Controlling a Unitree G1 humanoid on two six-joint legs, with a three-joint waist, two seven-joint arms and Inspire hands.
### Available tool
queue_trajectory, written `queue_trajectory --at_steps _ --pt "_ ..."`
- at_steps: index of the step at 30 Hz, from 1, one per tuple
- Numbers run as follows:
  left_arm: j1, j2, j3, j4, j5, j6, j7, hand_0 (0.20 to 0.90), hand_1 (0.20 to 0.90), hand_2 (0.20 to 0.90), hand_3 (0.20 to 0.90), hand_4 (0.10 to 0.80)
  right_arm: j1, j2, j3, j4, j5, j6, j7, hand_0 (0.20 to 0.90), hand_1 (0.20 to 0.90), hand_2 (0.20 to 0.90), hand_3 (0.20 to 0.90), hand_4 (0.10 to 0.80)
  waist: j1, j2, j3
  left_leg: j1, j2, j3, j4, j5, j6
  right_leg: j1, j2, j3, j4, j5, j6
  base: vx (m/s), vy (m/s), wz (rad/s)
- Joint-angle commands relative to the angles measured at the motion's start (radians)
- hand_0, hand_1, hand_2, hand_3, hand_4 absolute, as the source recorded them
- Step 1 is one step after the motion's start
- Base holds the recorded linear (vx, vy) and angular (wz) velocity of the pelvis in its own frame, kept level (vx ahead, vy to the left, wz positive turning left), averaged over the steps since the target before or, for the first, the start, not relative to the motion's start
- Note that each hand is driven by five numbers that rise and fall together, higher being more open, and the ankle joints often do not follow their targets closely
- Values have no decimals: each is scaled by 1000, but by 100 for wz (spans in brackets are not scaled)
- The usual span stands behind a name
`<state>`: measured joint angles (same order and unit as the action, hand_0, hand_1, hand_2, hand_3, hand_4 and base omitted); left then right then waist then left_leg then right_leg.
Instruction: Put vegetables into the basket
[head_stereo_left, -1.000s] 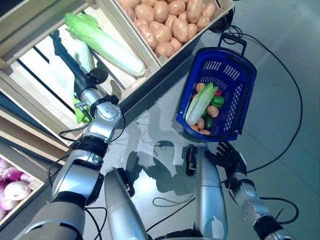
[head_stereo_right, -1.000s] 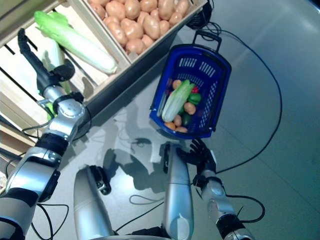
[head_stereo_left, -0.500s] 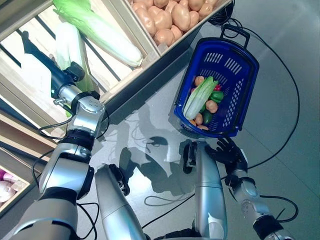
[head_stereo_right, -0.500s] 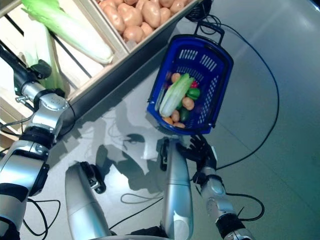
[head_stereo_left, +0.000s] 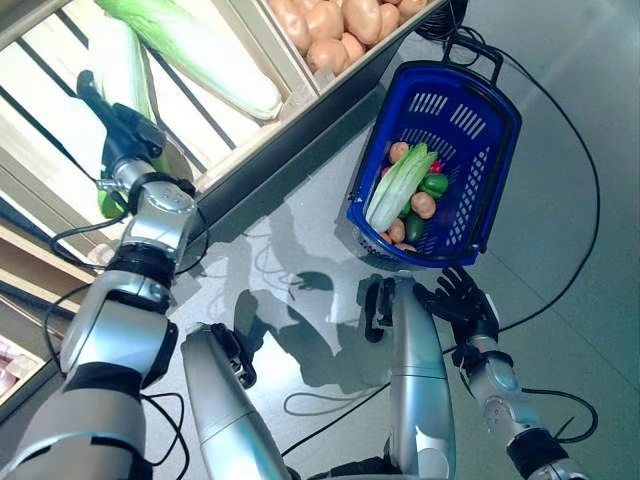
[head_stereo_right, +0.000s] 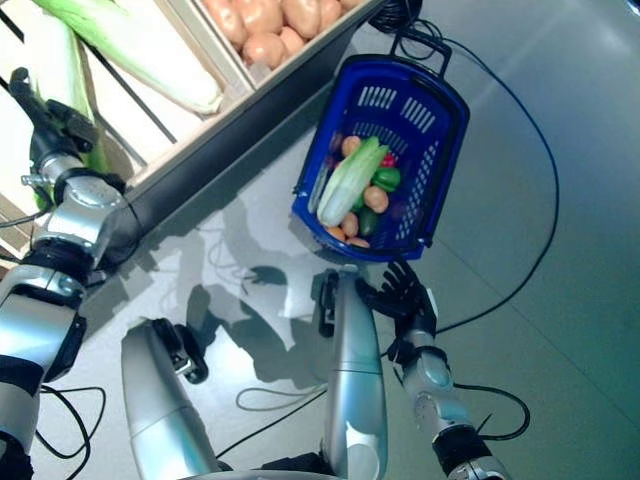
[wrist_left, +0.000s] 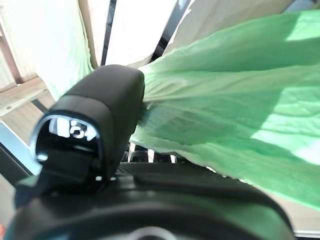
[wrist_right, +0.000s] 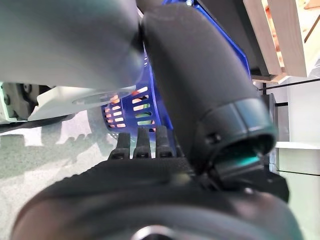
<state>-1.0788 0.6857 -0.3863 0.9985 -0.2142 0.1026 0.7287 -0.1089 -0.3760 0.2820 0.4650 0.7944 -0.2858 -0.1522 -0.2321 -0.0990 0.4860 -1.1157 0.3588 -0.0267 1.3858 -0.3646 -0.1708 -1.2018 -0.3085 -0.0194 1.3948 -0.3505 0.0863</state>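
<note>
The blue basket (head_stereo_left: 487, 170) stands on the floor, also seen in the right wrist view (wrist_right: 130, 107). It holds a pale green cabbage (head_stereo_left: 398, 190), a green pepper (head_stereo_left: 433, 185), potatoes (head_stereo_left: 422, 208) and a dark green vegetable (head_stereo_left: 413, 230). My left hand (head_stereo_left: 120, 130) reaches into a wooden crate with straight fingers, beside a long pale green cabbage (head_stereo_left: 125, 55). In the left wrist view its thumb (wrist_left: 95, 125) touches the cabbage's green leaves (wrist_left: 225, 115). My right hand (head_stereo_left: 462, 300) is open with spread fingers just below the basket's near rim.
The wooden stand (head_stereo_left: 300, 110) runs slantwise along the upper left, and its dark base edge lies close to the basket's left side. Grey floor (head_stereo_left: 580, 300) spreads to the right of the basket.
The view has shifted. My left hand has reached further into the crate, up to the cabbage's leafy end. My right hand stays by the basket's near rim.
</note>
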Motion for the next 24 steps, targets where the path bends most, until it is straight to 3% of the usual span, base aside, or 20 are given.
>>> queue_trajectory --at_steps 1,12,19,24 --pt "-102 101 -63 1 -33 -85 -70 900 900 900 900 800 100 -34 -74 6 -5 -27 -14 900 900 900 900 800 -22 16 -32 -2 19 63 50 -126 86 47 -22 26 -38 -8 38 9 3 3" --pt "-101 90 -82 -23 -184 -190 -293 900 900 900 900 800 124 -37 -78 12 -26 -25 9 900 900 900 900 800 -31 19 -32 5 31 72 43 -123 97 54 -29 28 -48 -3 36 1 0 0" --pt "-9 68 73 -51 -559 -331 -401 900 900 900 900 800 156 -15 -76 18 -43 -46 25 900 900 900 900 800 -28 24 -36 56 30 85 11 -120 100 107 -34 29 -83 -4 33 43 -10 1" --pt "29 50 127 -52 -617 -330 -451 900 900 900 900 800 158 -16 -70 13 -57 -38 19 900 900 900 900 800 -26 26 -42 72 33 87 0 -117 95 124 -40 33 -92 -5 33 39 3 2"
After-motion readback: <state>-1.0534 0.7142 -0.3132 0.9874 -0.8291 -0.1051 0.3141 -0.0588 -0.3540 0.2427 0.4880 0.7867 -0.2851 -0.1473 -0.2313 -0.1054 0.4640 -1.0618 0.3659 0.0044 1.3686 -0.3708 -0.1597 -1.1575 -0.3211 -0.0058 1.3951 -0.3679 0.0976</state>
